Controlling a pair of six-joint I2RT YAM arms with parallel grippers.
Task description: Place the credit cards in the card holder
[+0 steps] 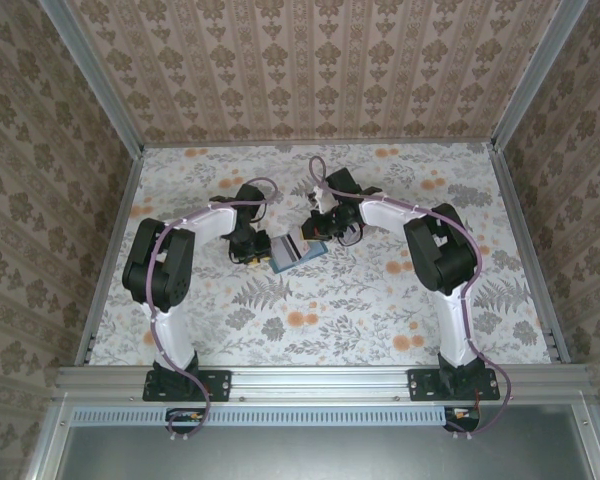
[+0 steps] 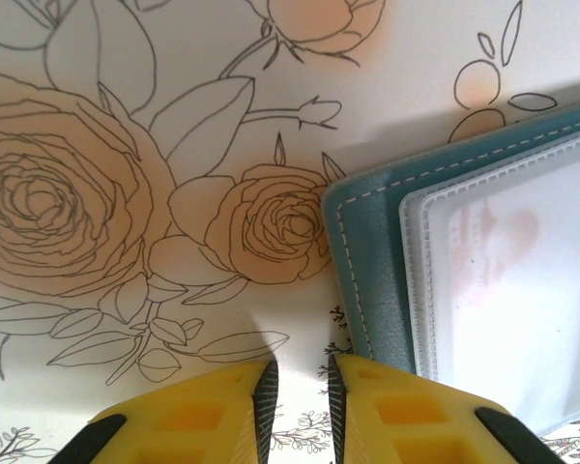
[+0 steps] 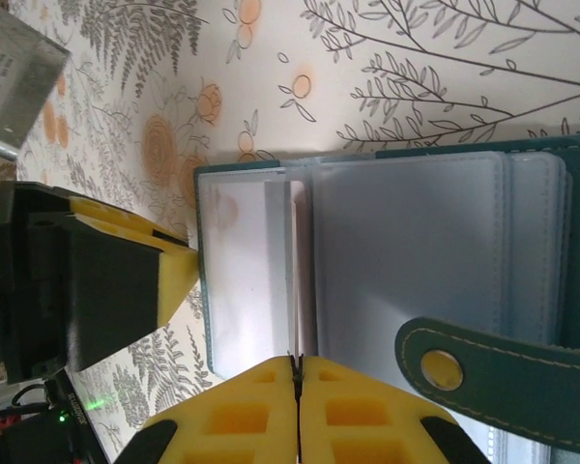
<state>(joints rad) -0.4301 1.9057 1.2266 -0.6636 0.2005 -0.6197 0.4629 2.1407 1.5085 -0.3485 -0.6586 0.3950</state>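
The teal card holder lies open mid-table between both arms, its clear plastic sleeves facing up and its snap strap folded over. My right gripper is shut on a thin pale credit card, seen edge-on, standing at the slit between two sleeves. My left gripper is low at the holder's left edge, jaws narrowly open with only tablecloth between them. Its right finger overlaps the teal border.
The floral tablecloth spreads in front of the holder. Aluminium rails and patterned walls close in the table's sides and back. In the right wrist view the left arm's yellow finger sits tight against the holder's left side.
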